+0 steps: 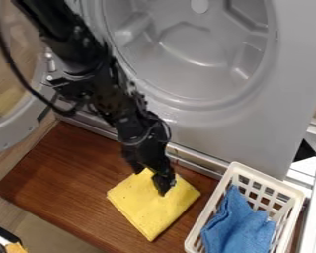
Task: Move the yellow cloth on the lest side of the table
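My black gripper hangs from the upper left, its tip over the upper part of the yellow cloth. The cloth lies folded into a rough square on the brown wooden table, left of the white basket, and the gripper covers part of its upper edge. The fingers stand apart just above the cloth.
A white plastic basket with a blue cloth inside stands at the lower right. Behind the table rises a grey washing machine front with a round opening, and its round door hangs at the left.
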Controlling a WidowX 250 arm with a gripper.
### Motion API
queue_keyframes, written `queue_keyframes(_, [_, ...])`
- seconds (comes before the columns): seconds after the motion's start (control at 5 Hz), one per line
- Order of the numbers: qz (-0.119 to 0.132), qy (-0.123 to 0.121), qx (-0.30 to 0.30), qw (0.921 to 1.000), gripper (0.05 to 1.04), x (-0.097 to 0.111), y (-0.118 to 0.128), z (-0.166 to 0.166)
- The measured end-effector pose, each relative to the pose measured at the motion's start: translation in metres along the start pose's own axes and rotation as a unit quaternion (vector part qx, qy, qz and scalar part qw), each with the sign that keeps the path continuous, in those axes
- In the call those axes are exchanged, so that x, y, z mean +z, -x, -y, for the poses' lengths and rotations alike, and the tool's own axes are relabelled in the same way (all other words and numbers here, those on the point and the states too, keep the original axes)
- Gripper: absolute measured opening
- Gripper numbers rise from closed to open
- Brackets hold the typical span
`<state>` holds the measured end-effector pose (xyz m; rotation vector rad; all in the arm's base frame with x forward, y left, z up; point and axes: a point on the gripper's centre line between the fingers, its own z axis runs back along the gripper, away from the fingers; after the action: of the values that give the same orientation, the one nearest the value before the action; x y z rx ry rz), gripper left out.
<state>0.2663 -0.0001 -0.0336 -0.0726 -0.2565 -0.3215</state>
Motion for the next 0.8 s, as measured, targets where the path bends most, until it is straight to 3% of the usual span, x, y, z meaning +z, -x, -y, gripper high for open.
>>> queue_keyframes(0.2, [-0.023,-0.032,-0.011,0.9992,0.999,-0.015,0.008,-0.005])
queue_keyframes(0.4, [-0.036,-0.024,-0.027,0.9987,0.999,-0.033,0.009,-0.004])
queue_keyframes(0.8, [-0.040,-0.014,-0.045,0.9981,1.000,-0.042,0.008,0.001])
